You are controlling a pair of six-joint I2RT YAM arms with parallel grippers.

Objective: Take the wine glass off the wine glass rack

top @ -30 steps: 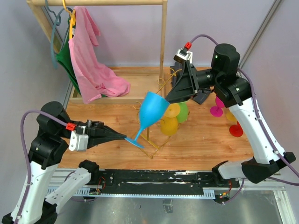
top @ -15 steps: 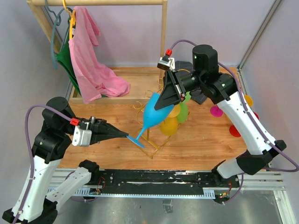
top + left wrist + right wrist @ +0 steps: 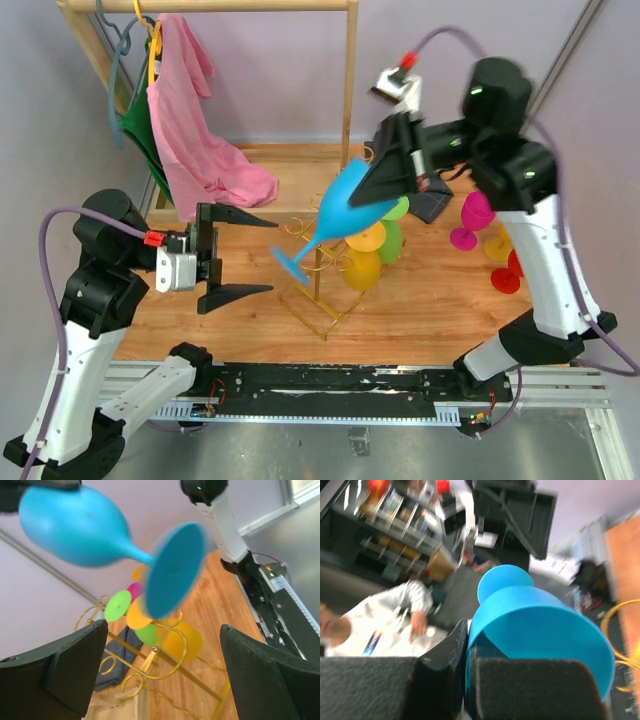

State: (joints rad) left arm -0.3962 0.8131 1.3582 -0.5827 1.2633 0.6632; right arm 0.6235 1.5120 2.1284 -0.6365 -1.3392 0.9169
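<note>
The blue wine glass (image 3: 345, 205) hangs tilted in the air above the gold wire wine glass rack (image 3: 318, 300), its foot pointing down to the left. My right gripper (image 3: 378, 188) is shut on the rim of its bowl; in the right wrist view the blue wall (image 3: 540, 630) sits pinched between the black pads (image 3: 445, 655). My left gripper (image 3: 272, 256) stands wide open just left of the foot, touching nothing. From the left wrist, the glass (image 3: 75, 527) floats above the rack's scrolls (image 3: 165, 652), between my spread fingers (image 3: 75, 670).
Yellow (image 3: 362, 268) and green (image 3: 392, 240) glasses hang upside down on the rack. A magenta glass (image 3: 465, 225) and a red one (image 3: 505, 280) stand at the right. A wooden clothes rack with a pink cloth (image 3: 200, 150) fills the back left; a dark cloth (image 3: 435, 205) lies behind.
My left gripper let go of the glass's foot and opened wide. The right gripper closed on the bowl's rim and lifted the glass up.
</note>
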